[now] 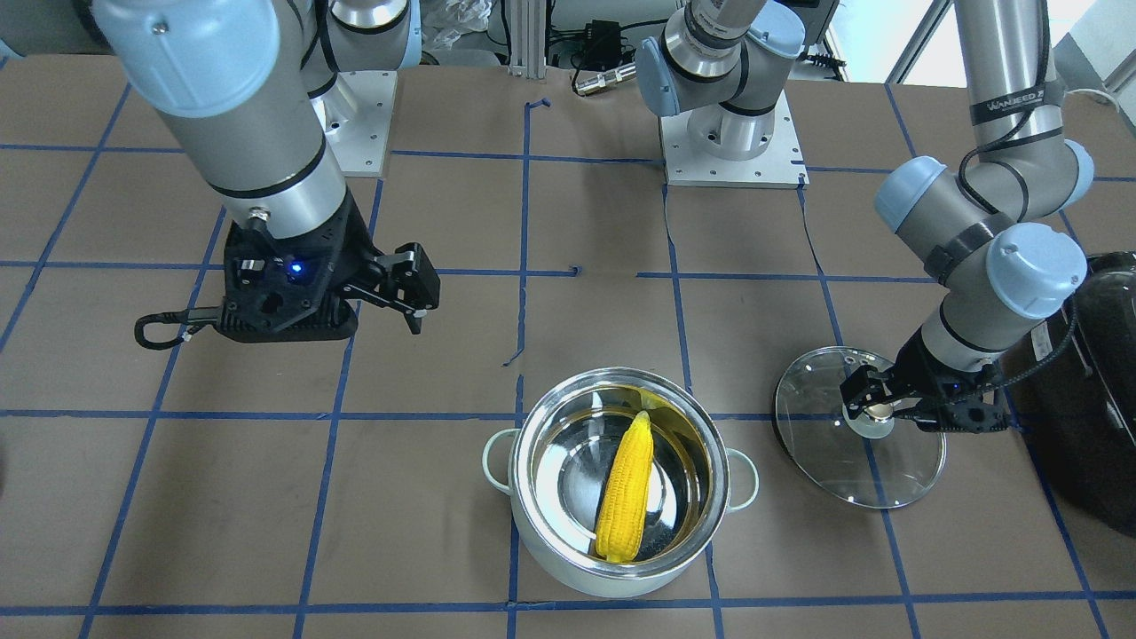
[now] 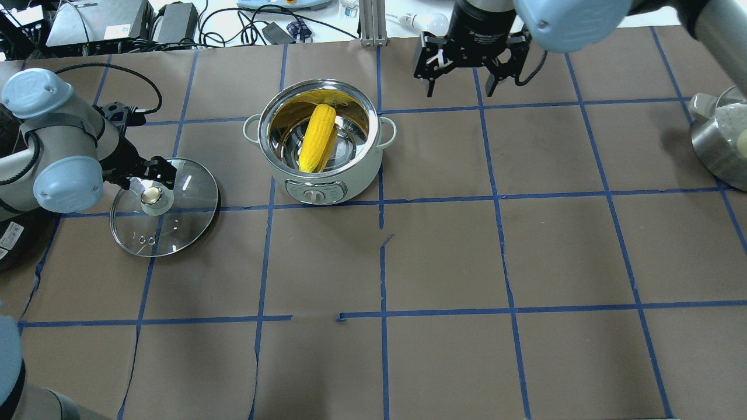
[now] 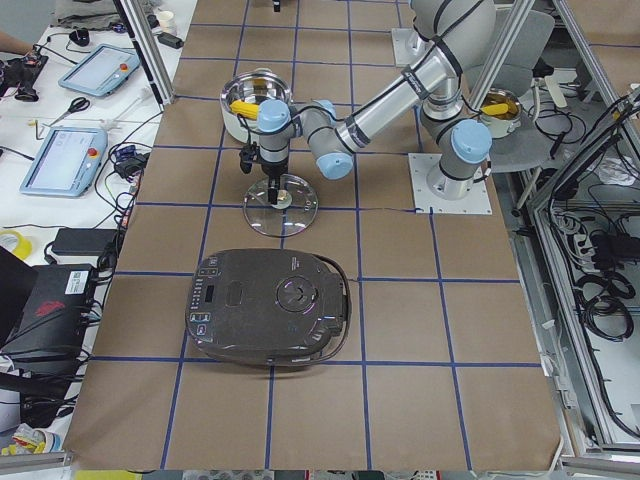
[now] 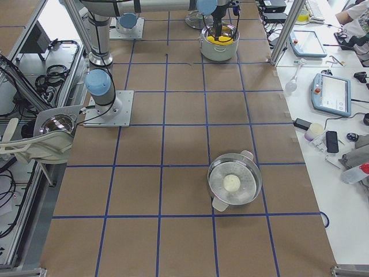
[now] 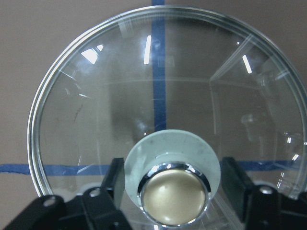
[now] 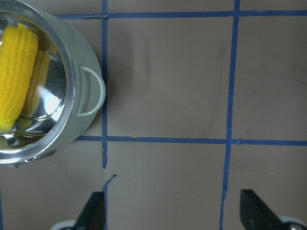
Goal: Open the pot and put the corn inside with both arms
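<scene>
The mint-green pot (image 1: 568, 577) stands open, and the yellow corn (image 1: 626, 493) lies slanted inside its steel bowl. Pot (image 2: 350, 175) and corn (image 2: 317, 137) also show in the overhead view. The glass lid (image 1: 887, 470) lies flat on the table beside the pot, on my left side. My left gripper (image 1: 879, 410) is open, its fingers either side of the brass knob (image 5: 173, 196) with small gaps. My right gripper (image 1: 417, 297) is open and empty, hovering above the table away from the pot; the pot (image 6: 81, 96) sits at the left of its wrist view.
A large black appliance (image 1: 1100, 399) lies just beyond the lid at the table's left end. A steel pot with a white lump inside (image 4: 233, 184) stands at the far right end. The arm bases (image 1: 732, 133) are bolted on my side of the table.
</scene>
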`<state>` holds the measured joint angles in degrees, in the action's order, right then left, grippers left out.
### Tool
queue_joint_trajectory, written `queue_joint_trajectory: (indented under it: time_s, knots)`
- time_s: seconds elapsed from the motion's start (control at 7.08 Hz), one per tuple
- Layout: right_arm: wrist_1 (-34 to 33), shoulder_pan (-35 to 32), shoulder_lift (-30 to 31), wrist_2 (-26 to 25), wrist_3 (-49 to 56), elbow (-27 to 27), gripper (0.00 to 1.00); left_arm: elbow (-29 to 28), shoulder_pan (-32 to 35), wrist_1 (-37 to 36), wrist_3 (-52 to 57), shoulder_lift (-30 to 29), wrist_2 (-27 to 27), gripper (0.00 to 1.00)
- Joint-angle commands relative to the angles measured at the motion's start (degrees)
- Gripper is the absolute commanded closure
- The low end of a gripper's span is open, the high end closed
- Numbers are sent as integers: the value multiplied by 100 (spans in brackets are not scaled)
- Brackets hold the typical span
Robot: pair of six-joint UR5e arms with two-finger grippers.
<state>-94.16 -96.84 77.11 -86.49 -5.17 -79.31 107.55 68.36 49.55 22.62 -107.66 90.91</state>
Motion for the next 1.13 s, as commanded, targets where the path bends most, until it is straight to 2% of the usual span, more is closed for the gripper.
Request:
queue_joint_trajectory:
  time_s: [0.0,0.14,0.28,0.42,0.71,0.99]
  knots:
    - [151,288,514,-550,384,-436,0,-643,507,1320,-282,725,-20,0]
    - [483,314,741,-657,376,-436,0,-1274,938,2782,-1285,1051,14,0]
    - [555,315,831,-615,376,-436,0,-1846,1325,3919,-2182,1298,32,0]
    - [765,323,849,-580,376,-436,0,-2165,1790,4357,-2600,1466,15,0]
    - [811,516,849,-327,411,-428,0,-2317,2434,4283,-2842,1660,120,0]
    - [942,666,910,-298,411,-419,0,-2159,2471,3854,-2476,1678,103,0]
